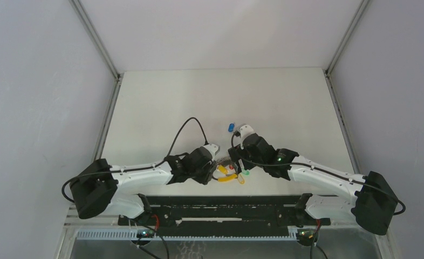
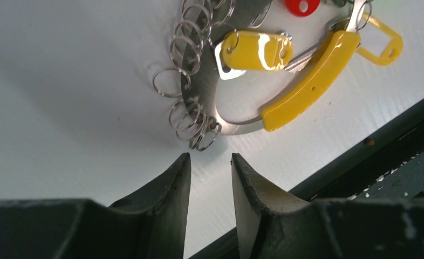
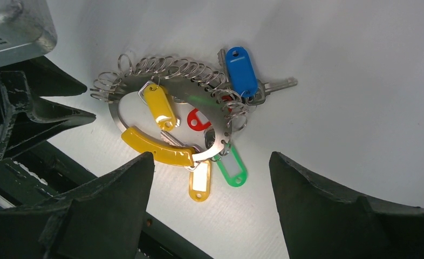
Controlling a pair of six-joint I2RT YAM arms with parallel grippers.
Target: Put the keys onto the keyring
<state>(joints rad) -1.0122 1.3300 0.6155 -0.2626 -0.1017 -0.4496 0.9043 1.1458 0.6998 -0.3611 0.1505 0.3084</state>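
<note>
The grey metal keyring (image 3: 196, 99), a flat band strung with many small wire split rings (image 2: 188, 48) and closed by a yellow curved plastic section (image 3: 156, 149), lies flat on the white tabletop (image 1: 210, 97) close to its near edge, between the two arms. The keys are gathered on and around it. A yellow-headed key (image 3: 161, 108) lies inside the loop. A red-headed one (image 3: 198, 120) sits by the band, partly covered. A blue-headed key (image 3: 241, 71) rests at the far side with a bare metal blade (image 3: 280, 84) sticking out beside it. A green tag (image 3: 232, 170) and a yellow-framed tag with a white label (image 3: 199, 183) lie just outside the yellow section. The left end effector (image 2: 210, 159) is low beside the split rings, its jaws narrowly apart with nothing between them. The right end effector (image 3: 211, 157) hovers above the keyring, spread wide and empty.
</note>
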